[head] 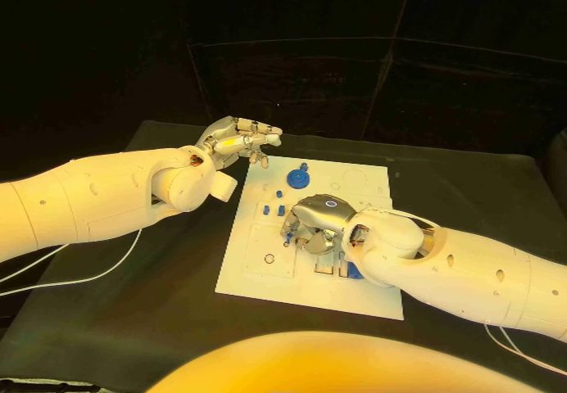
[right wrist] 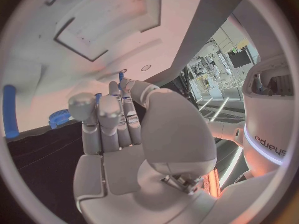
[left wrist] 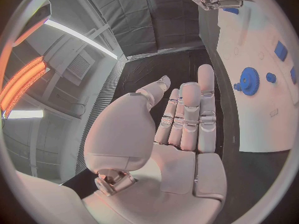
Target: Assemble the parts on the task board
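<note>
The right silver hand hangs palm-down over the middle of the white rectangular task board, hiding the parts beneath it (whether it grips anything cannot be told). Small blue plastic pegs peek out below it. A blue toothed gear lies upper centre. The left silver hand, fingers extended and empty, hovers off the board's upper-left corner.

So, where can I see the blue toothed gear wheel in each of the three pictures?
Head view: blue toothed gear wheel on the white task board, near its far edge, beside the left hand.
Left wrist view: at the right, past the fingertips.
Right wrist view: at the board's edge, behind the fingers.
Shared landmark: the task board.
</note>
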`<state>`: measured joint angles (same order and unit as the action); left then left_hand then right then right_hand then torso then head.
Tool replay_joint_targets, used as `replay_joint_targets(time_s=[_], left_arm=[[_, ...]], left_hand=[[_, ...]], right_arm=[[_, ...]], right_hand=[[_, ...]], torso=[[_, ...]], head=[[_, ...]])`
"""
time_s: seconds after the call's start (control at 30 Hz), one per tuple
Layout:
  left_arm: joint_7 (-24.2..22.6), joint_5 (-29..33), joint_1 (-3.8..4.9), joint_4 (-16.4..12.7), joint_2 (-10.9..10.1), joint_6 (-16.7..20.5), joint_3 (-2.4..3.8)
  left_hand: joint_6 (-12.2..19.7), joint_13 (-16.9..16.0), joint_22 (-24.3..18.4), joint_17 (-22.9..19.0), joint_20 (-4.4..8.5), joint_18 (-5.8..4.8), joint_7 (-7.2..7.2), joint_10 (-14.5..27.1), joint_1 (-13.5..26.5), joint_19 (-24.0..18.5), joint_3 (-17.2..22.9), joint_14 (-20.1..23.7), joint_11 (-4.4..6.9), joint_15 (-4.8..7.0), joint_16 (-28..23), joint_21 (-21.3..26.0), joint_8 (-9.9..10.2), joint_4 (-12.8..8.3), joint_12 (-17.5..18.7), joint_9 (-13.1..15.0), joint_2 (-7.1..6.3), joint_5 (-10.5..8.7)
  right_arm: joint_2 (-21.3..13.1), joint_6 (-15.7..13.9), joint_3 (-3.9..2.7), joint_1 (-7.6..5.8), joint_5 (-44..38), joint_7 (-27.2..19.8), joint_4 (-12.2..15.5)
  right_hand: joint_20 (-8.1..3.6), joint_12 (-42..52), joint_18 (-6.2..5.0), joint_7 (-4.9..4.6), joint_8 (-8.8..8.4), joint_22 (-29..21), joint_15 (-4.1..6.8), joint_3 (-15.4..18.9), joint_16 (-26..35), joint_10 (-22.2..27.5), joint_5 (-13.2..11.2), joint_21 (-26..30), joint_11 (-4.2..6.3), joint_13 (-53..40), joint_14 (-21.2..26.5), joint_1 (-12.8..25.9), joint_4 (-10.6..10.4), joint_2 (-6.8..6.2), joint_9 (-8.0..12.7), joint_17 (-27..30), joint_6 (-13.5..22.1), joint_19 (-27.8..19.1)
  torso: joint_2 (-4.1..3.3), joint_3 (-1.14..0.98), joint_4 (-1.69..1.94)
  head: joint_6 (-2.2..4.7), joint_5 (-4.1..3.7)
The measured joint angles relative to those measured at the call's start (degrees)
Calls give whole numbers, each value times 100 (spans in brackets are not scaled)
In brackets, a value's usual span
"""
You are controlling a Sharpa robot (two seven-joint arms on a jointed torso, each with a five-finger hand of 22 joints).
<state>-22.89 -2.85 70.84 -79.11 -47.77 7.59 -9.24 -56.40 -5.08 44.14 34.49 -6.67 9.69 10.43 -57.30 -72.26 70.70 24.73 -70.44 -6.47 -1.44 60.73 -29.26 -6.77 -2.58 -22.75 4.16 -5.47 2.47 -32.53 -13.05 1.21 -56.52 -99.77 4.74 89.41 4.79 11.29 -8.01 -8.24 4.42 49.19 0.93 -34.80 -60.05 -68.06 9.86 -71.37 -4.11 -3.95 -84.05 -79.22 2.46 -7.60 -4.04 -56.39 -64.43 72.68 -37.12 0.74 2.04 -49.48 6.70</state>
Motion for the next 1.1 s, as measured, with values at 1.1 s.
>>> replay_joint_targets(time_s=[1.1], left_arm=[[58,1,3,32,10,-34,0]], left_hand=[[0,4,-7,-9,0,0,0,8,13,0,-13,0,-8,0,0,19,0,13,-14,-4,13,0]], right_arm=[[110,178,-3,18,-194,48,-71]], right_hand=[[0,-21,-1,-11,-1,-27,0,204,1,21,-34,-24,-21,0,0,158,1,-21,7,26,30,0]], torso=[[3,5,-5]], head=[[-51,14]])
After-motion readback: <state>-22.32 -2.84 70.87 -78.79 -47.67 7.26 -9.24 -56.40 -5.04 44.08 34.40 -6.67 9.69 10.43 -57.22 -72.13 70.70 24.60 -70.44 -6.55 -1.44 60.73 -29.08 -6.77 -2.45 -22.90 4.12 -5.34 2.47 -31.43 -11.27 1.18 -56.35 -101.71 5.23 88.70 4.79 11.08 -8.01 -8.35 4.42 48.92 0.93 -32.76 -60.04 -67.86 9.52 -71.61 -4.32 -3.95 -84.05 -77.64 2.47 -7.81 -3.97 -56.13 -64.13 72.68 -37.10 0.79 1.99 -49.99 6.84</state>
